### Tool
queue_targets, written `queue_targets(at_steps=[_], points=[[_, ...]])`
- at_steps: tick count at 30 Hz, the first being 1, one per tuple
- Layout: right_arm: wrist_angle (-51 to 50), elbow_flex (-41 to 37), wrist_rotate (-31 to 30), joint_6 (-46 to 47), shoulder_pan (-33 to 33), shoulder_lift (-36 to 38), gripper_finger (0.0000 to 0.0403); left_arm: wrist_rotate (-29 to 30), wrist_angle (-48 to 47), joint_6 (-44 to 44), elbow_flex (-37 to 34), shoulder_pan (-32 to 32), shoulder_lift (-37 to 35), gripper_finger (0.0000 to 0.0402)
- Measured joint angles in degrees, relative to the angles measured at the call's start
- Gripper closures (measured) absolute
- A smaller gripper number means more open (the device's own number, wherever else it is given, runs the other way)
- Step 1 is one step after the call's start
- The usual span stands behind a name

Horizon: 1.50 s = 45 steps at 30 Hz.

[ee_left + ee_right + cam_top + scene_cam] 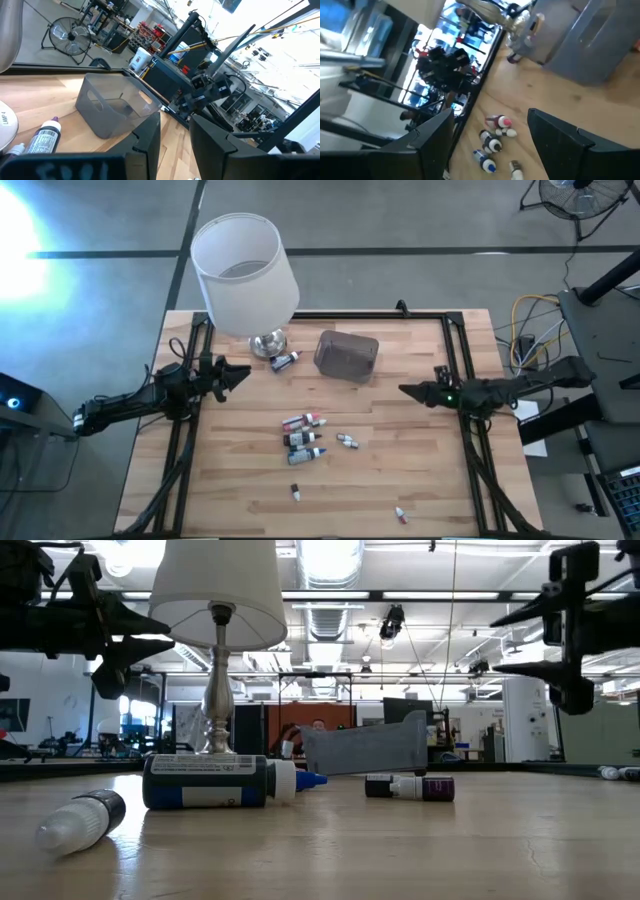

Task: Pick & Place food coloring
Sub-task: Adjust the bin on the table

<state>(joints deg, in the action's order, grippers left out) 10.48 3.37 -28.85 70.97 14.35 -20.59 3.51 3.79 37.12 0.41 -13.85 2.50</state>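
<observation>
The food coloring bottles lie on their sides on the wooden table. A cluster (303,435) sits in the middle, seen also in the right wrist view (495,135). Two bottles lie just right of it (347,441), single ones lie near the front edge (296,492) (400,513), and one lies by the lamp base (285,361) (42,140). My left gripper (243,373) hovers level over the table's left part, narrowly open (175,145) and empty. My right gripper (405,391) hovers level on the right, wide open (490,120) and empty, pointing toward the cluster.
A lamp with a white shade (243,265) and chrome base stands at the far left. A translucent grey box (347,355) sits at the far middle. Black frame rails (470,450) run along the table's left and right sides. Bare wood lies around the cluster.
</observation>
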Motion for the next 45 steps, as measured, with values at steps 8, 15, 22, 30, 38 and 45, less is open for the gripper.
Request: queue_targets(at_steps=[8,15,22,30,38,45], points=[[-7.5,11.9,1.8,8.4,0.0,-15.3,0.0156,0.0,0.0,0.0,0.0,0.0,0.0,0.0316],[-20.5,24.8,7.7,19.3,0.4,-28.6,0.0157,0.0,0.0,0.0,0.0,0.0,0.0,0.0316],[-34.6,34.0,25.0,27.9,0.4,-41.7,0.0166,0.0,0.0,0.0,0.0,0.0,0.0,0.0316],[-37.2,36.9,26.9,34.5,0.1,-51.2,0.0168,0.0,0.0,0.0,0.0,0.0,0.0,0.0316],[-37.7,37.1,13.3,31.1,-7.9,-53.3,0.0168,0.0,0.0,0.0,0.0,0.0,0.0,0.0317],[-37.7,37.1,8.8,19.7,-22.2,-52.3,0.0168,0.0,0.0,0.0,0.0,0.0,0.0,0.0316]])
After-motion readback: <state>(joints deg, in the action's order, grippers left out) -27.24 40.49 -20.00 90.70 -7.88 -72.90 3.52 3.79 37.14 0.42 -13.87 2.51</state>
